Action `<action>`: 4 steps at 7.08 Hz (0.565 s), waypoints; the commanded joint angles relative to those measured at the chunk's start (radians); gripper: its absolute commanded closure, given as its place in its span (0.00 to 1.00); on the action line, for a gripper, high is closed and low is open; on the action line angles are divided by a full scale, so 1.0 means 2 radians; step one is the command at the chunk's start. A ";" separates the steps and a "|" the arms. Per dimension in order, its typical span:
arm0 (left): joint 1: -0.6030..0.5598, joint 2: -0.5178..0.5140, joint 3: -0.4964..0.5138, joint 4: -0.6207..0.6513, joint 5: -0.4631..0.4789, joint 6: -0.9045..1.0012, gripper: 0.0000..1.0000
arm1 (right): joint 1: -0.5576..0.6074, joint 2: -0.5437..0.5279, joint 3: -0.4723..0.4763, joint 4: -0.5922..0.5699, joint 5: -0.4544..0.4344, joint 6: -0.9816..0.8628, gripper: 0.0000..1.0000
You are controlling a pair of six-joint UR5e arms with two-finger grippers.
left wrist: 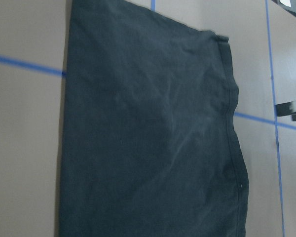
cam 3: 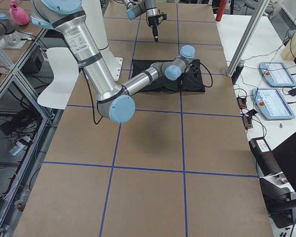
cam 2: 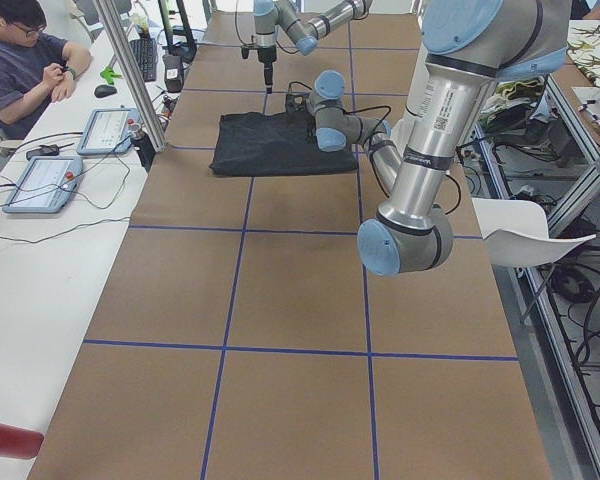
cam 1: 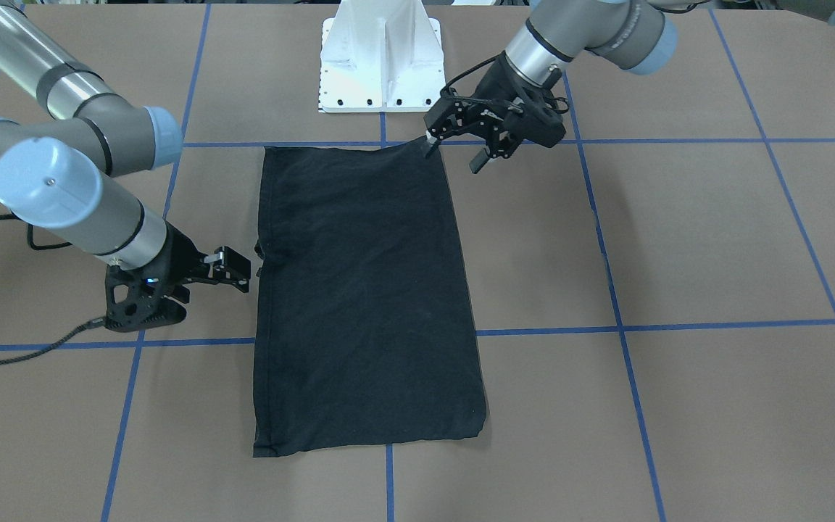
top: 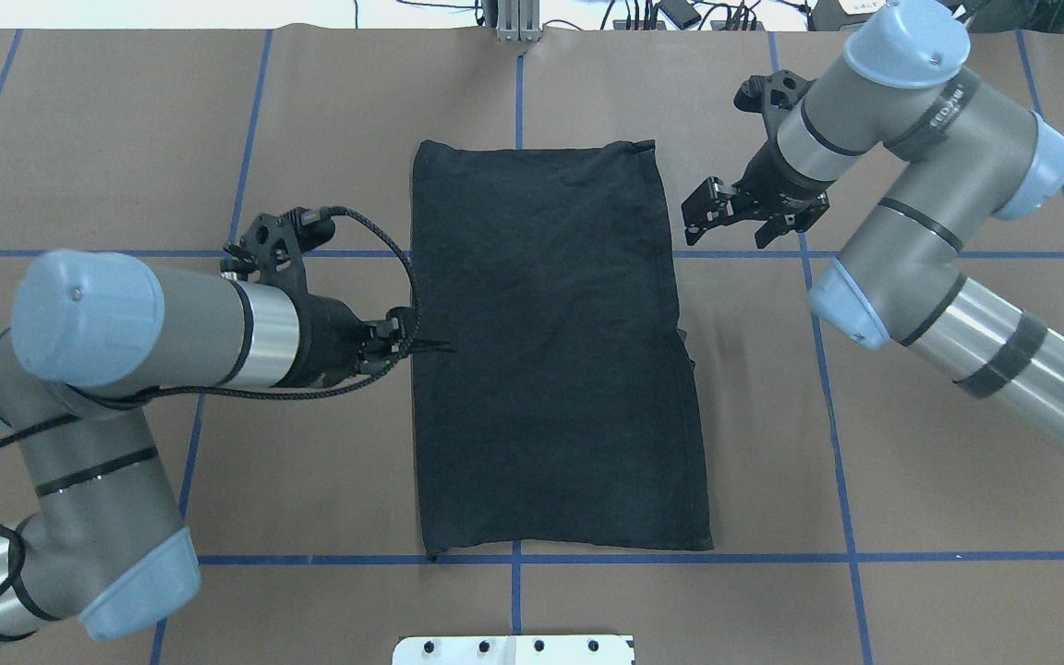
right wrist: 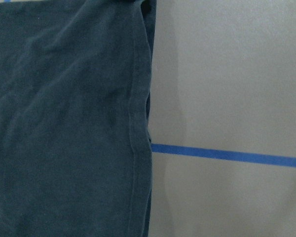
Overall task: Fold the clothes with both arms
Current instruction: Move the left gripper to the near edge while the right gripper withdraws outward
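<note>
First, the front-facing view: a black T-shirt [cam 1: 367, 290], folded into a long rectangle with its plain side up, lies flat on the brown paper-covered table [cam 1: 715, 239] marked by blue tape lines [cam 1: 678, 326]. The black two-finger left gripper [cam 1: 454, 156] hangs at the shirt's corner nearest the white pedestal base [cam 1: 381, 65], its fingers spread apart. One tip lines up with that corner, but contact cannot be judged from here. The black right gripper [cam 1: 233, 267] sits just beside the opposite long edge, about halfway along.

From overhead, the shirt [top: 550, 351] spans the centre of the table. The left gripper [top: 417, 337] shows at the middle of its left edge. The right gripper [top: 726, 222] is apart from the right edge near the far end, its fingers parted and holding nothing.

The left side view has the shirt [cam 2: 270, 145] far down the table between the two arms, with a person [cam 2: 25, 55] seated at a white side desk.

The right side view shows the near arm reaching across the shirt [cam 3: 190, 85].

The left wrist camera looks down on smooth black cloth [left wrist: 148, 138] from above, with the right gripper's fingertips in sight at the right edge.

The right wrist camera shows the shirt's hemmed edge [right wrist: 138, 123] beside bare paper and one tape line [right wrist: 227, 155].
</note>
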 commanded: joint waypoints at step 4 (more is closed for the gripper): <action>0.131 0.060 0.012 -0.078 0.091 -0.085 0.00 | -0.009 -0.093 0.128 0.002 0.006 0.046 0.01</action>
